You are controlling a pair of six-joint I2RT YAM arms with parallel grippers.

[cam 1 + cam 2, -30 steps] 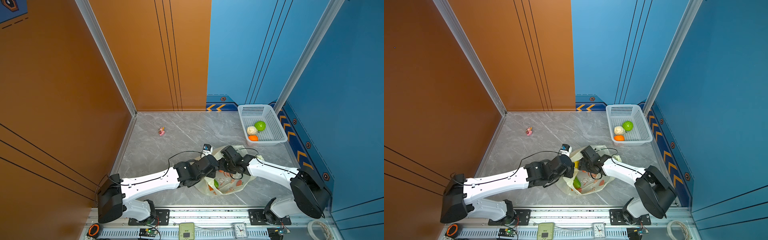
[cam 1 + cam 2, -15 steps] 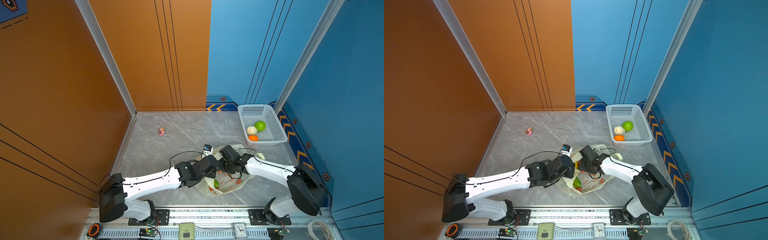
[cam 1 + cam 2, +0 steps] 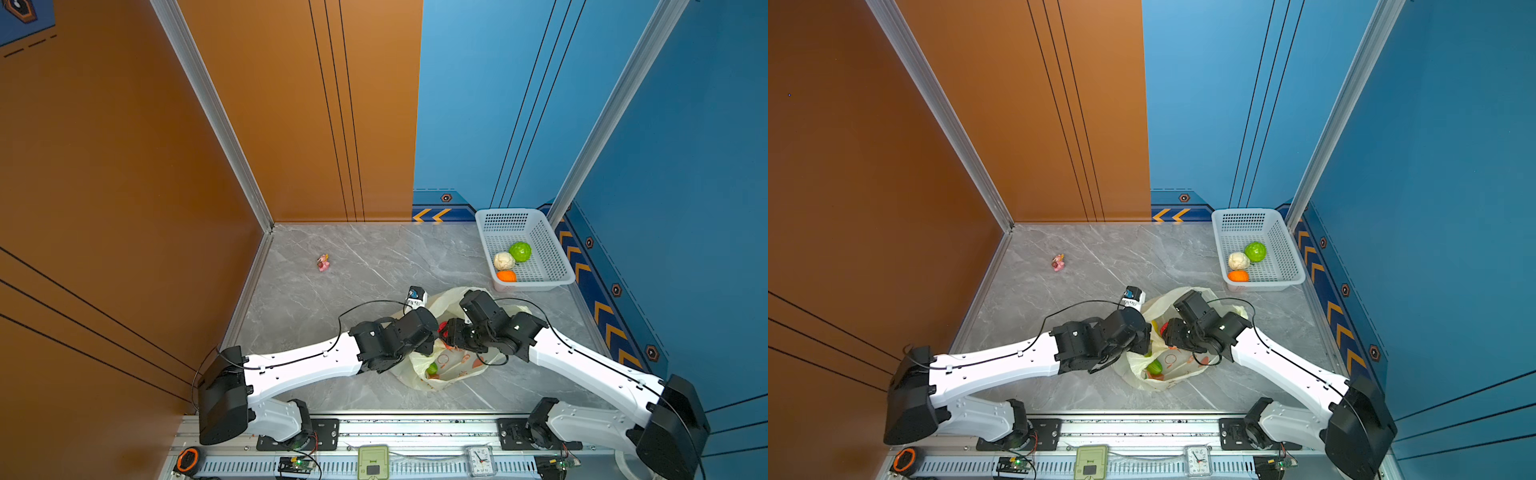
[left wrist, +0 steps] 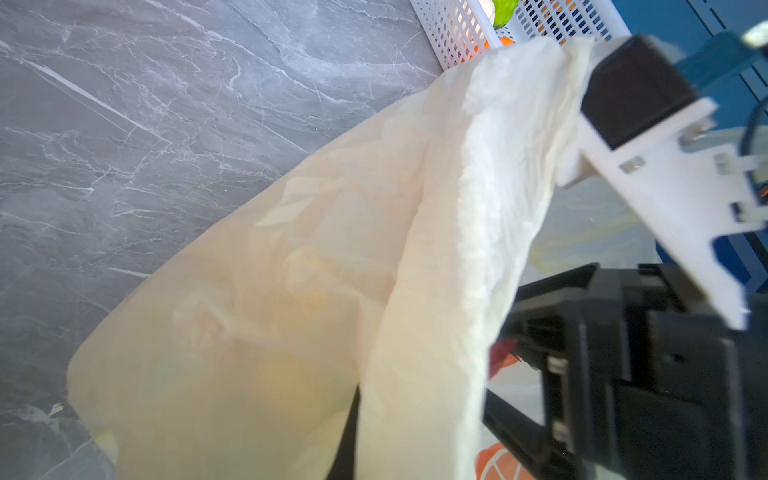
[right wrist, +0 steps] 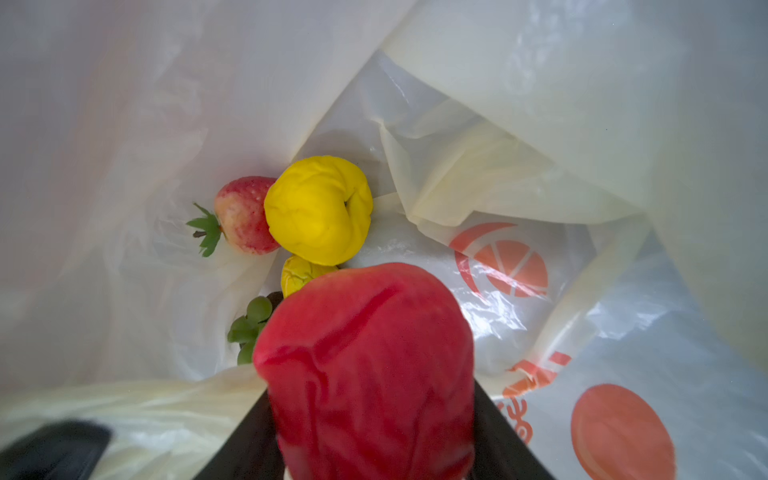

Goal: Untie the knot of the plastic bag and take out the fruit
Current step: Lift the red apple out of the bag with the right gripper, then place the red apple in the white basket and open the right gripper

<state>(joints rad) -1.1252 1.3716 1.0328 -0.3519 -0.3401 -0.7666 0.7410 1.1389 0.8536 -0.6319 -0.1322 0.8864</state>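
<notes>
Seen from above, a grey marbled table (image 3: 374,257). Far left, well apart from everything else, a tiny pink figurine (image 3: 323,263). In the middle near the front lies the plastic bag (image 3: 446,370), pale yellow with orange prints. Its open mouth points up. The left gripper (image 3: 428,347) has its jaws together on the bag's left edge, lifting the film. Both black wrists hang over the mouth and hide most of it. The right gripper (image 3: 451,334), reaching into the mouth, is clamped on a red fruit (image 5: 365,365). Deeper inside lie a strawberry (image 5: 245,220), a yellow fruit (image 5: 318,210) and green grapes (image 5: 249,328). Far right, a white basket (image 3: 552,266) holds a green fruit (image 3: 520,252), a cream-white fruit (image 3: 503,261) and an orange fruit (image 3: 506,276)
</notes>
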